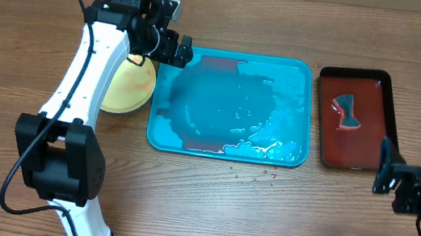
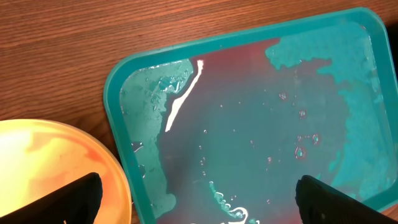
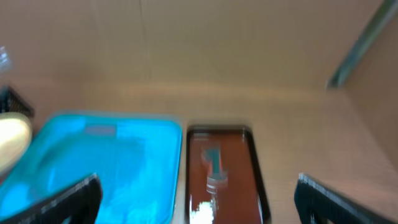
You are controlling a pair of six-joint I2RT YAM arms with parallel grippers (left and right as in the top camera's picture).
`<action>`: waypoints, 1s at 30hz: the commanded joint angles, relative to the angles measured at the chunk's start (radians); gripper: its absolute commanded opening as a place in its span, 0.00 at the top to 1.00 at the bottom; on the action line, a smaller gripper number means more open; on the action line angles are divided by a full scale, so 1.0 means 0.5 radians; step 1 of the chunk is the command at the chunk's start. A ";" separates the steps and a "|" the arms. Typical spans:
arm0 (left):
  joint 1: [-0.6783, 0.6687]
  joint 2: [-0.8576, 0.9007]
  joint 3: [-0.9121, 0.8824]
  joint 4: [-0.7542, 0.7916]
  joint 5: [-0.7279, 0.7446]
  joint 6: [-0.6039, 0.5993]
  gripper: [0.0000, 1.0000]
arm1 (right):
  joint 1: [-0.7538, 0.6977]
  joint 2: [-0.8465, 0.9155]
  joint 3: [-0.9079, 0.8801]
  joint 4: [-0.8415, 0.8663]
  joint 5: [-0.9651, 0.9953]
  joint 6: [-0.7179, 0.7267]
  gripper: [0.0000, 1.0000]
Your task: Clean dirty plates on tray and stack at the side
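Observation:
The teal tray [image 1: 298,72] lies in the middle of the table, wet with foam and water, and no plate lies in it. It also shows in the left wrist view [image 2: 118,81] and the right wrist view [image 3: 68,124]. A pale yellow-green plate [image 1: 128,91] lies on the table just left of the tray, partly under my left arm; it also shows in the left wrist view [image 2: 50,162]. I cannot tell if other plates lie under it. My left gripper [image 1: 177,50] is open and empty above the tray's far left corner. My right gripper [image 1: 389,176] is open and empty at the right.
A dark-red, black-rimmed tray [image 1: 332,154] stands right of the teal tray and holds a teal-blue scrubbing tool [image 1: 348,110], also in the right wrist view [image 3: 213,165]. Small water drops [image 1: 256,175] dot the wood before the teal tray.

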State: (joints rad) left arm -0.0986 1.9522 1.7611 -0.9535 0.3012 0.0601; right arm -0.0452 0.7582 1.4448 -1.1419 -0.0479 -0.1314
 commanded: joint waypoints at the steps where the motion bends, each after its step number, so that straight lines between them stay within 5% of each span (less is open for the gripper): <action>1: -0.005 -0.014 0.030 0.001 -0.011 0.045 0.00 | 0.005 -0.130 -0.270 0.279 -0.015 -0.005 0.00; 13: -0.005 -0.014 0.030 0.001 -0.011 0.045 0.00 | 0.025 -0.866 -1.744 1.646 -0.244 -0.004 0.00; 30: -0.005 -0.014 0.030 0.001 -0.011 0.045 0.00 | 0.128 -1.512 -2.778 2.385 -0.298 -0.005 0.00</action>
State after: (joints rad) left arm -0.0986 1.9522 1.7611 -0.9539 0.2981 0.0601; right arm 0.0093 0.0299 0.0944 0.0288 -0.1833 -0.1318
